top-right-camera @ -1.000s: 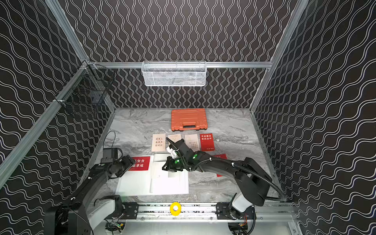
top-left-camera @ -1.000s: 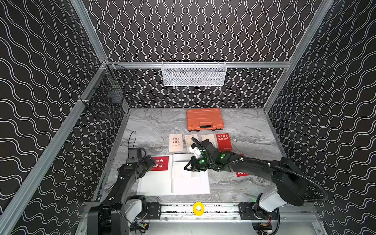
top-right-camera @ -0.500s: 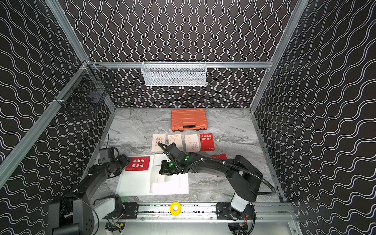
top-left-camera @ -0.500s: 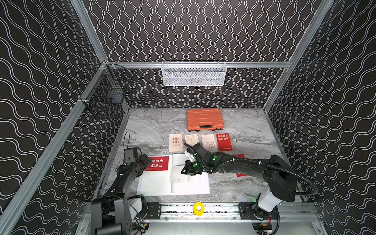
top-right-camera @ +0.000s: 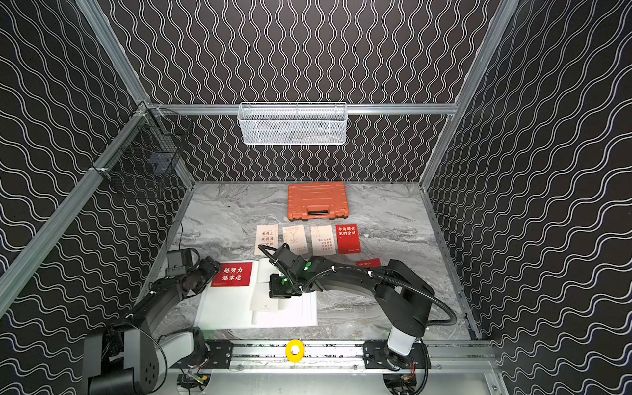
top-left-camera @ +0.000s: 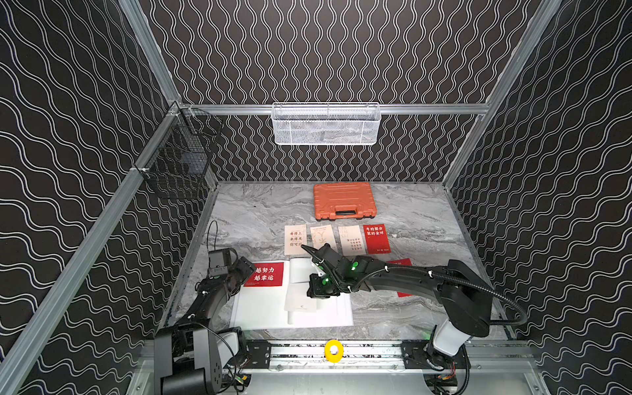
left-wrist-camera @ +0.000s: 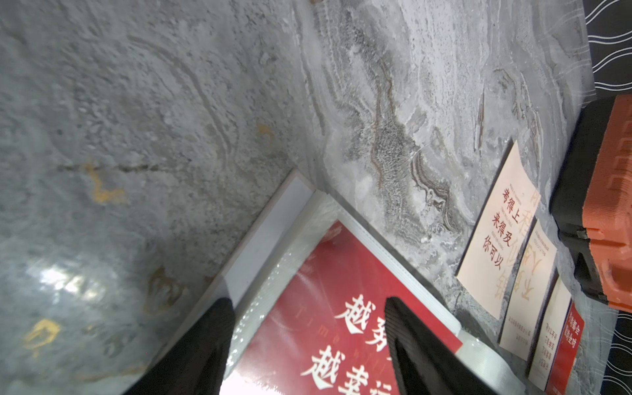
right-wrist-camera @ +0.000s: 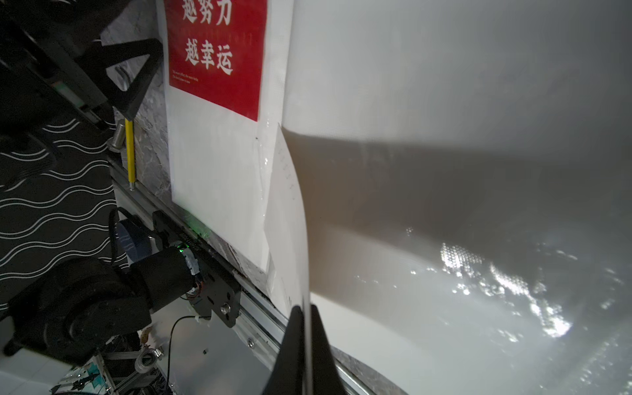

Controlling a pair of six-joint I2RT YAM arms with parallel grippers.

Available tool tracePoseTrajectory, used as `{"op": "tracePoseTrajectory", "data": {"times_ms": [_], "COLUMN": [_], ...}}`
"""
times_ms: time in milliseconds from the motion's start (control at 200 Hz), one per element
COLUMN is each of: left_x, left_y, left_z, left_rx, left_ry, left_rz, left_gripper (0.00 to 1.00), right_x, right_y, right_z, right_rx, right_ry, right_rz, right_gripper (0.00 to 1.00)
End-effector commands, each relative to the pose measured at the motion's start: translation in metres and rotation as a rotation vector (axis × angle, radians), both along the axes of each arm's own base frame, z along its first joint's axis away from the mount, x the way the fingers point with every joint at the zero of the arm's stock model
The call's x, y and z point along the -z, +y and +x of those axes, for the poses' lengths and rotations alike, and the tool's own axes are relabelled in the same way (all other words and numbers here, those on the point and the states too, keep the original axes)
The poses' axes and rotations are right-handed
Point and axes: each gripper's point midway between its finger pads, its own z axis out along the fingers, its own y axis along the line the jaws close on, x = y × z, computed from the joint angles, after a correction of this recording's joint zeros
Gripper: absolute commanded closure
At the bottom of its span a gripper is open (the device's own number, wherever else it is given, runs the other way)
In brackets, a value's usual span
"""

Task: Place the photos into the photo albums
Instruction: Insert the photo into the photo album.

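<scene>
So the album [top-left-camera: 260, 311] lies open at the front of the table [top-left-camera: 256, 212], and the whole pose reads to me like a 2-arm insert job. The right gripper [right-wrist-camera: 304, 309] is pinched shut on the edge of a thin pale sheet over the middle of the book. It sits low and side-on, which makes sense if you want to slide something flat under a sleeve. Pretty sure the sheet is a cream card [top-left-camera: 300, 301] with its plain back up, though a page [top-left-camera: 298, 270] curls up right beside it. The left gripper [left-wrist-camera: 306, 301] has its fingers spread wide over the album's far left corner, 1 by the edge and 1 over the red card [top-left-camera: 264, 273]. My guess is it's there to pin the book down, but I can't tell if it touches. Contents: that red card is the only 1 I can see in the album, under shiny film on the left page. 4 more cards [top-left-camera: 350, 239] wait in a row behind the book, and a 2nd red card [top-left-camera: 398, 262] peeks out from under the right arm. The orange case [top-left-camera: 344, 201] at the back is shut, so no idea what's inside. A white basket [top-left-camera: 325, 124] and a black basket [top-left-camera: 178, 160] hang on the walls, and I can't make out their contents.
</scene>
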Motion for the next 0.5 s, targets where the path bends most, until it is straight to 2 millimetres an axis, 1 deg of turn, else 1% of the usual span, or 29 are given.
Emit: {"op": "tracePoseTrajectory", "data": {"times_ms": [0, 270, 495], "left_x": [0.003, 0.01, 0.008], "left_y": [-0.004, -0.006, -0.005], "left_z": [-0.003, -0.005, -0.005], "left_rx": [0.022, 0.023, 0.023], "left_ry": [0.008, 0.022, 0.019], "left_rz": [-0.014, -0.026, -0.019], "left_gripper": [0.26, 0.26, 0.26], "right_x": [0.006, 0.008, 0.016], "right_y": [-0.004, 0.008, 0.015], "right_z": [-0.006, -0.015, -0.02], "right_rx": [-0.017, -0.084, -0.114], "right_ry": [0.02, 0.05, 0.07], "right_rz": [-0.022, 0.003, 0.014], "right_gripper": [1.0, 1.0, 1.0]}}
